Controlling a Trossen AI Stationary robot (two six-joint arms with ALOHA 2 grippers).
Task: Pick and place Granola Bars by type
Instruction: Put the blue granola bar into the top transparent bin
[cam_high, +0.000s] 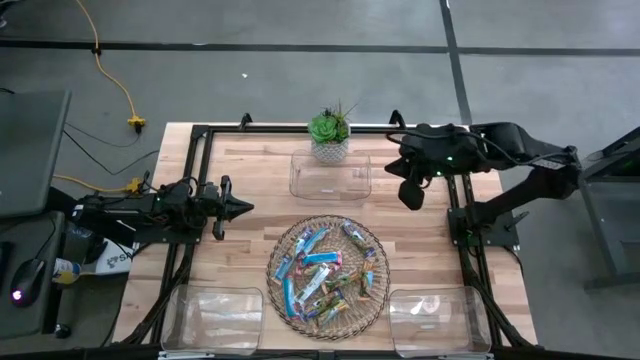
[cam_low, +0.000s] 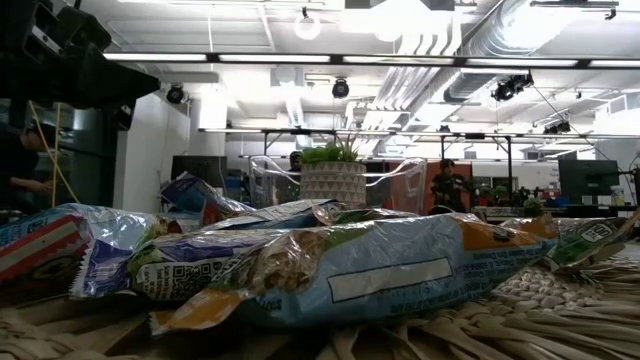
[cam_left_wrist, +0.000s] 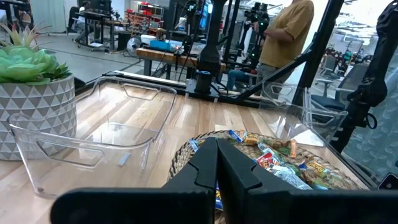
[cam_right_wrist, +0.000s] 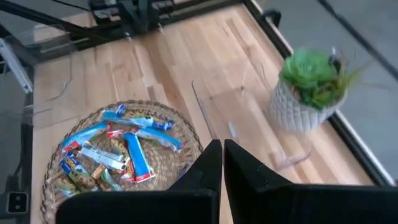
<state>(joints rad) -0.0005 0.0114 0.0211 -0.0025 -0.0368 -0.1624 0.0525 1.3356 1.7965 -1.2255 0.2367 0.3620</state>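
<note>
Sorting not started: Granola Bars (cam_high: 327, 274) all piled on wicker tray (cam_high: 283, 246) lower centre, right gripper (cam_high: 411, 194) upper right pinched shut, empty, must open and descend; left gripper (cam_high: 240, 208) shut, empty, mid-left.

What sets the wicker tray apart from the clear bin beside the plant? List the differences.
1. The wicker tray is round and woven; the clear bin is rectangular, see-through plastic.
2. The tray holds a heap of granola bars; the bin holds none.
3. The tray sits mid-table; the bin sits at the far edge, by the potted plant.
Both rest flat on the wooden table.
</note>
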